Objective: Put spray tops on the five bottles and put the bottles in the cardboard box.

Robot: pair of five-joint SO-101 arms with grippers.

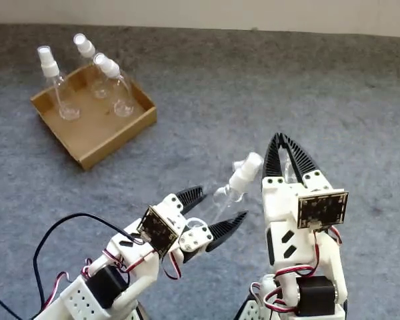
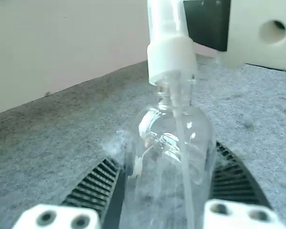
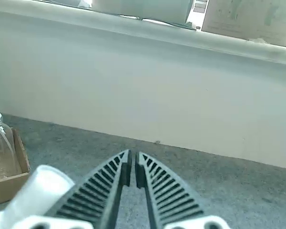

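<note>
- Your left pincer [image 1: 220,205], lower centre, is clamped on a bottle [image 1: 228,193].
- Your right pincer [image 1: 280,139] is pressed together, empty, just beside its spray top [image 1: 247,170].
- Upper left, the box [image 1: 120,143] holds three capped bottles [image 1: 67,100].

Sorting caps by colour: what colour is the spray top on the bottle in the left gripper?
White spray top; left wrist view shows it best.

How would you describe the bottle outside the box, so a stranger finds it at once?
From the cardboard box at the far left of the table, look toward the near middle, to the left claw. The clear bottle with a white spray top sits tilted between its fingers; the three others stand in the box.
</note>
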